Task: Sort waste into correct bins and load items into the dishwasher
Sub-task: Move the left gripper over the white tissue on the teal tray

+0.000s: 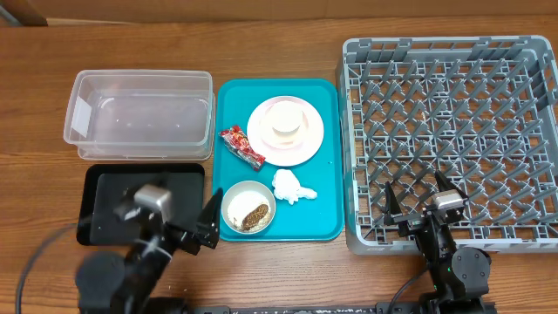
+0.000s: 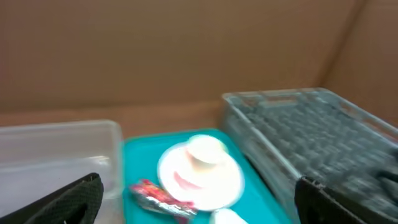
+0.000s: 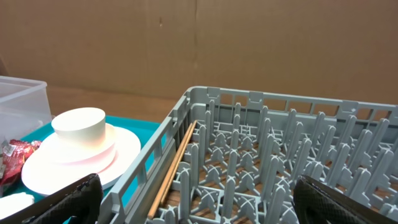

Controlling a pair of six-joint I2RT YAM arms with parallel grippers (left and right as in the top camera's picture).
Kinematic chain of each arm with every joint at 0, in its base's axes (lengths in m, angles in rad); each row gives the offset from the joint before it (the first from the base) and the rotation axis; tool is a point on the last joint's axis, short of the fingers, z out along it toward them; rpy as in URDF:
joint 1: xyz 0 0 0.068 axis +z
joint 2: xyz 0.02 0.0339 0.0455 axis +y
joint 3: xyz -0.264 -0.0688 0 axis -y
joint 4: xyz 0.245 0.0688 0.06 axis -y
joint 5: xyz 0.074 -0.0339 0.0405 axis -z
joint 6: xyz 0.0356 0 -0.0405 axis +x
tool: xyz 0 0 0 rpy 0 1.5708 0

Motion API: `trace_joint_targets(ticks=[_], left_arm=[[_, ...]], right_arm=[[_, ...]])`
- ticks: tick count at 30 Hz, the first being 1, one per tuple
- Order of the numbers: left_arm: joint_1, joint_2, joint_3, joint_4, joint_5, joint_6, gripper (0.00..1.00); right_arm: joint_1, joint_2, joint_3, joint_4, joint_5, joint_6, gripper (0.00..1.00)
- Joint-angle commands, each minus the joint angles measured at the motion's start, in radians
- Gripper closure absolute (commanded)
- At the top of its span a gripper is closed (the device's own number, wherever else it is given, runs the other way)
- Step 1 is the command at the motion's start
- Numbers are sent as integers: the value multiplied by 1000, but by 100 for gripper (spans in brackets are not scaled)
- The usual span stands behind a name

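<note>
On the teal tray (image 1: 327,166) lie a red wrapper (image 1: 241,146), a crumpled white tissue (image 1: 292,186), a white bowl (image 1: 234,196) holding grains and brown crumbs (image 1: 255,215), and a pale plate (image 1: 305,144) with an upturned white cup (image 1: 286,122) on it. The clear tub (image 1: 139,113) stands at the left, with the black tray (image 1: 105,187) in front of it. The grey dish rack (image 1: 453,131) fills the right. My left gripper (image 1: 170,220) hovers open over the black tray's right edge. My right gripper (image 1: 418,199) is open over the rack's near-left corner. Both are empty.
A thin wooden stick (image 3: 177,165) lies inside the rack along its left wall. The left wrist view is blurred and shows the plate (image 2: 186,180), the wrapper (image 2: 158,198) and the tub (image 2: 56,155). A brown cardboard wall stands behind the table.
</note>
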Motion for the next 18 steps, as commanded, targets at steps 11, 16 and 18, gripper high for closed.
trace_joint_targets(ticks=[11, 16, 18], left_arm=[[-6, 709, 486, -69, 1001, -113, 0], [-8, 849, 486, -82, 1088, -126, 0], [-27, 904, 485, -106, 1110, -126, 15]], right_arm=[[5, -12, -11, 8, 9, 0, 0], [5, -12, -11, 8, 9, 0, 0], [5, -12, -11, 8, 9, 0, 0]])
